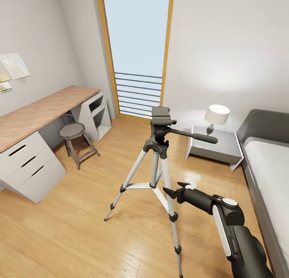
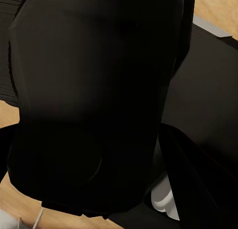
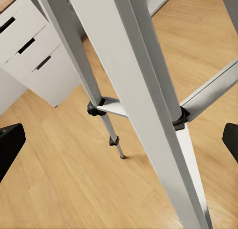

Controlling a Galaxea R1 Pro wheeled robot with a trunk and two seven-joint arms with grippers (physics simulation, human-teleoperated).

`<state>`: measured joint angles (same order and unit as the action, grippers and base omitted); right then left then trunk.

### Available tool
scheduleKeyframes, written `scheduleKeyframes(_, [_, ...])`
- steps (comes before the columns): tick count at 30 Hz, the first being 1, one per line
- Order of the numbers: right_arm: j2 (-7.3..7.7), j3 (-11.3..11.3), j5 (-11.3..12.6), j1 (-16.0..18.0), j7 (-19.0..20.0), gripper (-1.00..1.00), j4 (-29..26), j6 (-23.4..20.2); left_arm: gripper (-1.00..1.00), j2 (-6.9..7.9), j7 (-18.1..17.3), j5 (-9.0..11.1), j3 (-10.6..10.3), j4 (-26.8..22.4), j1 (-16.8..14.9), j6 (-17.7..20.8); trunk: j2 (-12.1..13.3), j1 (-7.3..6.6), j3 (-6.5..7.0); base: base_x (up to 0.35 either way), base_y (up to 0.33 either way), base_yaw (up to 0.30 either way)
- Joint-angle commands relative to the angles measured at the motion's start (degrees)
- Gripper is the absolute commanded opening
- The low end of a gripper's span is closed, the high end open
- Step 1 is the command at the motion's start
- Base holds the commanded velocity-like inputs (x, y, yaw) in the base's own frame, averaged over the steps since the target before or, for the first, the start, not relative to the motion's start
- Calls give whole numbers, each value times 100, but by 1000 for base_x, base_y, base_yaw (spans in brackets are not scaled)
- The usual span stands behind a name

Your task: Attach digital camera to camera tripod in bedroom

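Note:
The camera tripod [image 1: 160,121] stands on the wood floor in the middle of the bedroom. It has silver legs and a black head with an empty top plate, and its pan handle [image 1: 196,137] points right. My right gripper [image 1: 176,189] is open, low beside the tripod's right front leg. In the right wrist view the tripod's legs [image 3: 134,90] stand close between the spread fingertips [image 3: 10,144], untouched. The digital camera is out of view. A black bulk [image 2: 89,100] sits right against the left wrist camera; I cannot tell what it is.
A wood-topped desk [image 1: 40,109] with white drawers runs along the left wall, with a grey stool [image 1: 72,131] in front of it. A tall window [image 1: 138,49] is at the back. On the right are a nightstand [image 1: 216,147] with a lamp [image 1: 217,114] and the grey bed [image 1: 269,165].

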<state>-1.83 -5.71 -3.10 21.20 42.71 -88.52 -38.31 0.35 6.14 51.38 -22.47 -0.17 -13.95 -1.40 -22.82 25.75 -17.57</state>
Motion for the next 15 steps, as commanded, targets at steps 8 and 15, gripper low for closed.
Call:
scheduleKeyframes(8, [-10,-11,-33,6,53,100,-7,-50,-100,0,10,39,-49,-1,-2,-10,-10,3,-9,0,0,0])
scheduleKeyframes(15, [-11,-24,-33,3,51,100,-7,-63,-100,0,10,39,-48,-1,-2,-10,-10,3,-9,0,0,0])
